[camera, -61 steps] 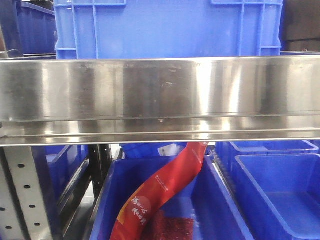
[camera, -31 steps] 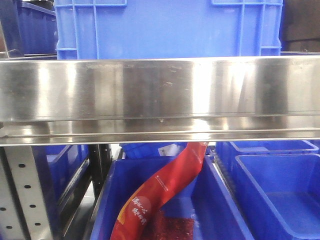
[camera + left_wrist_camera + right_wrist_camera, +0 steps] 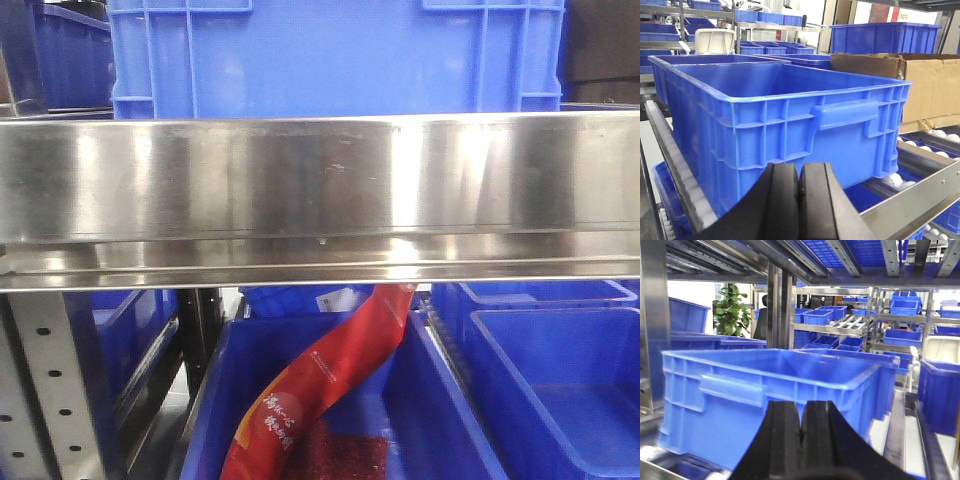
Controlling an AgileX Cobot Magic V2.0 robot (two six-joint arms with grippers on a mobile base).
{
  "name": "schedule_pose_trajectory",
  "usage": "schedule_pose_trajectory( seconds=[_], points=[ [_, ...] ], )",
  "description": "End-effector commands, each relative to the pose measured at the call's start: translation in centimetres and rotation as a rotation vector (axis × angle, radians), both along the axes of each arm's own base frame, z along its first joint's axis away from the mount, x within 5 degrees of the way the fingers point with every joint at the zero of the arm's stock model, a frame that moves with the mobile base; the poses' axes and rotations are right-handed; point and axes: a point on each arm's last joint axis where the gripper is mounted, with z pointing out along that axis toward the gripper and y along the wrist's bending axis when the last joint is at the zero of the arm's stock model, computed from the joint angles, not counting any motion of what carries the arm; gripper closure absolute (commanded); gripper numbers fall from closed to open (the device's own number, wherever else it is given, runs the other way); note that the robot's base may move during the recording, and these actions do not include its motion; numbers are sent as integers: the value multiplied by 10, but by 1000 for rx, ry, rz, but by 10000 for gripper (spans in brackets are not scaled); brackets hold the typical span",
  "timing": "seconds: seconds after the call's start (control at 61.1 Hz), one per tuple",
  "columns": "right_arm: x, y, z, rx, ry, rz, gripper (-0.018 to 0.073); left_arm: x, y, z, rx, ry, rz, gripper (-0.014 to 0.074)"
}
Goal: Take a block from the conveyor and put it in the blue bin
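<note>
Pincer tips fill the bottom of both of your wrist views: the left pincer (image 3: 799, 200) has its two black fingers pressed flat together with nothing between them, and the right pincer (image 3: 801, 440) is likewise closed tight on nothing. Just past the left pincer you face a blue bin (image 3: 790, 125) with a moulded handle (image 3: 845, 111) on the wall towards you; it sits on a roller rack (image 3: 670, 165) whose white wheels run along its left side, and what you can see of its inside holds nothing. Behind it to the right stands a brown cardboard box (image 3: 920, 85), and further back are more blue bins on metal shelving (image 3: 770, 22). Past the right pincer you see another blue crate (image 3: 770, 390), open at the top, with a steel upright (image 3: 777, 305) behind it, then shelves of small blue bins, and a green leafy plant (image 3: 731, 310) far off at the left. In your front view a wide brushed steel rail (image 3: 320, 190) crosses the whole picture close to the camera; a blue crate wall (image 3: 335, 55) rises above it, and below it lies a lower blue bin (image 3: 440, 400) with a red packet (image 3: 320, 390) printed in white leaning across it. The block does not show in any of your views, so you cannot tell where the block is.
</note>
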Motion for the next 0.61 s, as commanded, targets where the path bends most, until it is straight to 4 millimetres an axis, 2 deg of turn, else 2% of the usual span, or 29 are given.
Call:
schedule_pose_trajectory(
  seconds=[0.0,0.245,0.442,0.589],
  points=[
    [-1,-5,-10,-3,-5,-59,721,-1,1,2,-10,-14,3,707],
    [-13,-21,-73,-12,40,-277,721,-1,1,2,-10,-14,3,707],
    [-16,-24,-121,-18,87,-323,721,-1,1,2,-13,-17,8,707],
    [-16,-24,-121,-13,67,-332,721,-1,2,3,-15,-22,13,707]
  ],
)
